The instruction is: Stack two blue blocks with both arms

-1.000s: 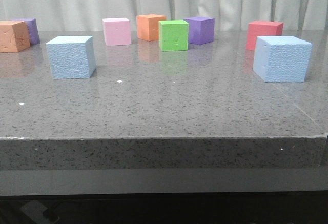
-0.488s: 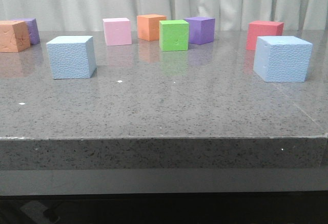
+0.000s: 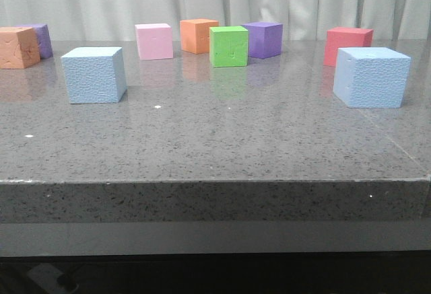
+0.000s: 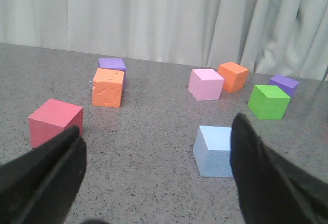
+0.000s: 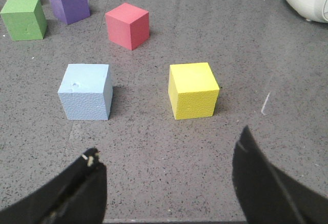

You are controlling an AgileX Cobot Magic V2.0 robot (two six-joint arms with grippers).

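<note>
blue blocks beyond open grippers

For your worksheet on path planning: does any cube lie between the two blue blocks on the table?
No. In the front view the table between the left blue block and the right blue block is bare; the green cube sits farther back.

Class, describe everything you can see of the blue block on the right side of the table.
The right blue block is a pale sky-blue cube, foam by its look, with pebbled faces and a small dent near one top edge. It sits flat and upright on the grey speckled table, touching nothing else. A red cube stands behind it and a yellow cube beside it. No gripper holds it.
</note>
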